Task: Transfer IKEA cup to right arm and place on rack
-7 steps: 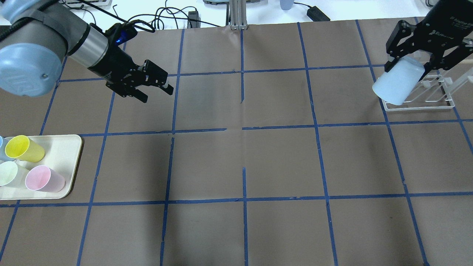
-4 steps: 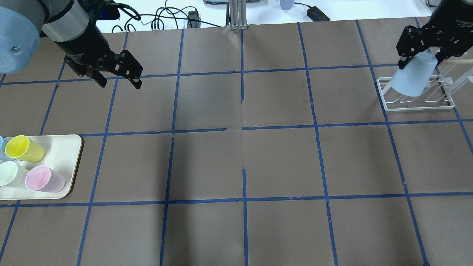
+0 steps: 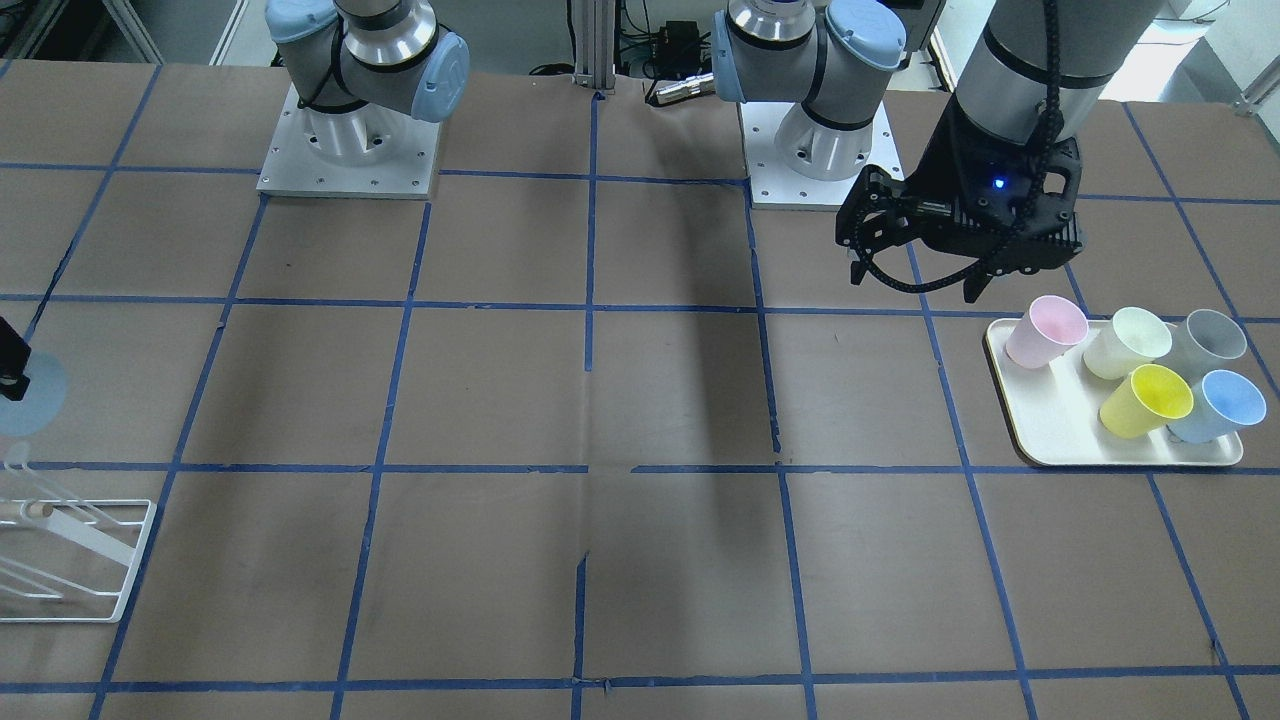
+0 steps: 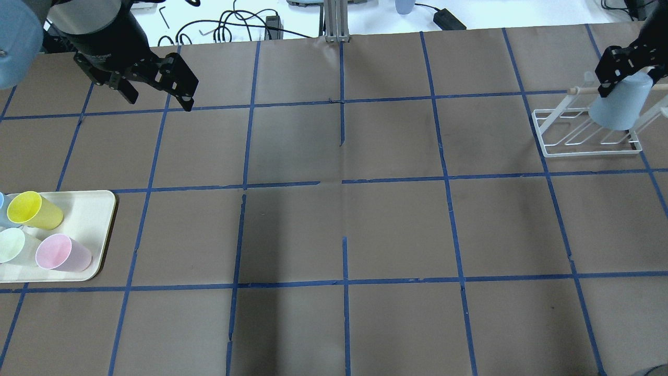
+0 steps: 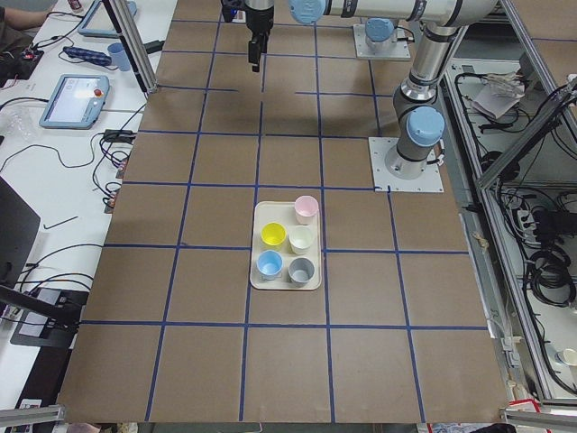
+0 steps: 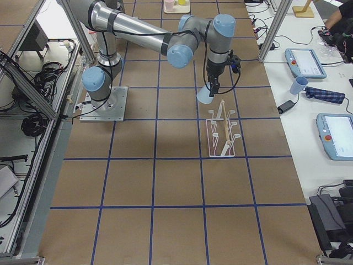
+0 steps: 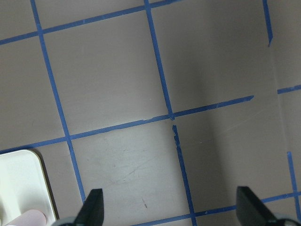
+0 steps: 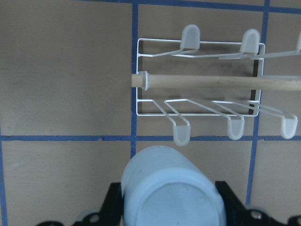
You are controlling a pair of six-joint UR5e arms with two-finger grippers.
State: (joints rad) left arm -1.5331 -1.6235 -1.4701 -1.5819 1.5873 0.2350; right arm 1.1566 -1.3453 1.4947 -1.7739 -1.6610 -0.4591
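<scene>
At the table's right end, the right gripper (image 4: 629,86) pinched the pale blue cup (image 4: 621,107) by its closed base, mouth down. It was held in the air just beside the rack (image 4: 553,149), on the robot's side of the pegs and touching none. Far left, the left gripper (image 4: 159,102) hung with fingers spread, empty. Lettering on the grippers was too small to read.

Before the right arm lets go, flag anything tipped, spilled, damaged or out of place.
Nothing spilled or broken. The cups on the cream tray stand upright. The IKEA cup hangs upside down in the right gripper by the rack, on no peg yet. Only flaw: the blue tape grid has gaps near the middle.
</scene>
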